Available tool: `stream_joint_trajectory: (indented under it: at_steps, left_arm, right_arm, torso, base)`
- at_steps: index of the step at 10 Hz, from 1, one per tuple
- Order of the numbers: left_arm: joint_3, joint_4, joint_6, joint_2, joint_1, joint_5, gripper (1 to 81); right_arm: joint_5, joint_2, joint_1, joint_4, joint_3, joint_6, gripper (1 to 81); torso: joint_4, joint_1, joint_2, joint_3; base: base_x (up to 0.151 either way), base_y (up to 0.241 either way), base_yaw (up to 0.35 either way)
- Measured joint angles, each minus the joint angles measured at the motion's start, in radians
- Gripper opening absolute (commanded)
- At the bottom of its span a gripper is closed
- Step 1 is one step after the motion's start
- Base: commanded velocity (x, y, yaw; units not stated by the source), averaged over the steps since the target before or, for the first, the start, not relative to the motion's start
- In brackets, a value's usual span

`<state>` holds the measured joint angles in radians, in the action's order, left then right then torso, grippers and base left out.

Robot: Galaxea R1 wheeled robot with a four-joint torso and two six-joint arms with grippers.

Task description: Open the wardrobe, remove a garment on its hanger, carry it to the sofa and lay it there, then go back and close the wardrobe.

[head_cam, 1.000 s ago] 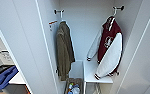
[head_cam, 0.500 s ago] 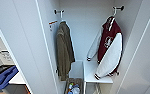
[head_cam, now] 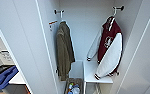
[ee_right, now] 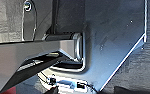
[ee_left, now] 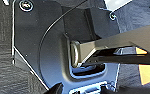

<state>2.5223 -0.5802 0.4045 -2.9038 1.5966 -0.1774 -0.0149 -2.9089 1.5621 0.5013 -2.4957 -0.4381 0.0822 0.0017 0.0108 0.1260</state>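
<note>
Both jaws were open; both wrist cameras looked at the robot's own dark plate and jointed bar over grey carpet, and I could not tell whether either gripper was touching anything.

From the head camera I counted two garments inside the open wardrobe (head_cam: 91, 30). One maroon varsity jacket (head_cam: 108, 47) with white sleeves hung at the upper right of the frame, its striped cuff resting at the white shelf (head_cam: 91, 72) below it. One white hanger (head_cam: 113, 15) carried it, hooked on a dark peg (head_cam: 119, 8) at the top right. One olive-brown coat (head_cam: 64, 53) hung left of centre from a second dark peg (head_cam: 58, 11), well apart from the jacket.

Two white doors stood swung open: one door (head_cam: 23, 45) ran down the left part of the frame, the other door (head_cam: 143, 65) ran down the right edge. One basket (head_cam: 74, 87) of small items, too blurred for me to count, sat at the bottom centre beneath the coat. One blue object (head_cam: 2, 77) lay at the lower left, outside the wardrobe.
</note>
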Motion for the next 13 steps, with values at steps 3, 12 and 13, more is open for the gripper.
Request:
stream_joint_trajectory:
  at_steps: [3, 12, 13]
  left_arm:
    - [0.0, 0.0, 0.0, -0.001, 0.015, 0.001, 81.1]
    - [0.001, -0.001, 0.0, -0.002, 0.009, -0.002, 81.1]
    - [0.001, -0.002, 0.0, -0.002, 0.008, -0.003, 81.1]
  right_arm:
    - [-0.002, -0.009, 0.008, -0.001, 0.0, -0.001, 81.1]
    - [0.007, -0.03, 0.003, 0.001, -0.037, -0.002, 81.1]
    - [0.007, -0.031, 0.003, 0.0, -0.038, -0.002, 81.1]
  torso:
    - [0.0, -0.002, 0.001, -0.001]
    - [0.0, -0.002, 0.001, -0.001]
    - [0.0, -0.002, 0.001, -0.001]
  base:
    - [0.083, 0.0, 0.0]
    - [0.087, 0.0, 0.0]
    - [0.089, 0.0, 0.0]
